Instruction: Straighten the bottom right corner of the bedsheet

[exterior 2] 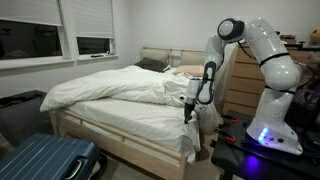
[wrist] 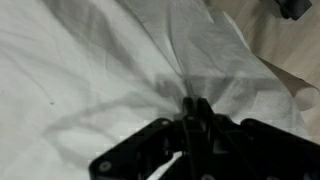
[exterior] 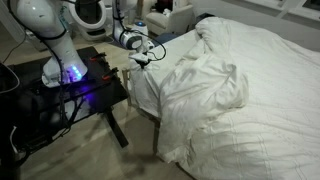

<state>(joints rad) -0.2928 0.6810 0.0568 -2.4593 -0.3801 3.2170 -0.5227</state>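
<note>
The white bedsheet (exterior: 240, 90) covers the bed, rumpled into folds with a bunched ridge mid-sheet; it also shows in an exterior view (exterior 2: 120, 95) and fills the wrist view (wrist: 90, 70). Its draped corner (exterior: 185, 135) hangs off the bed's near side with soft vertical folds. My gripper (exterior: 148, 58) is at the sheet's edge by the bed frame, also seen in an exterior view (exterior 2: 190, 108). In the wrist view the fingers (wrist: 195, 108) are pressed together on a pinch of sheet, and folds radiate from them.
A black stand (exterior: 75, 85) with a blue light holds the arm's base. A blue suitcase (exterior 2: 45, 162) lies on the floor by the bed. A wooden bed frame (exterior 2: 110, 140) and headboard (exterior 2: 165, 58) show. A dresser (exterior 2: 240, 80) stands behind the arm.
</note>
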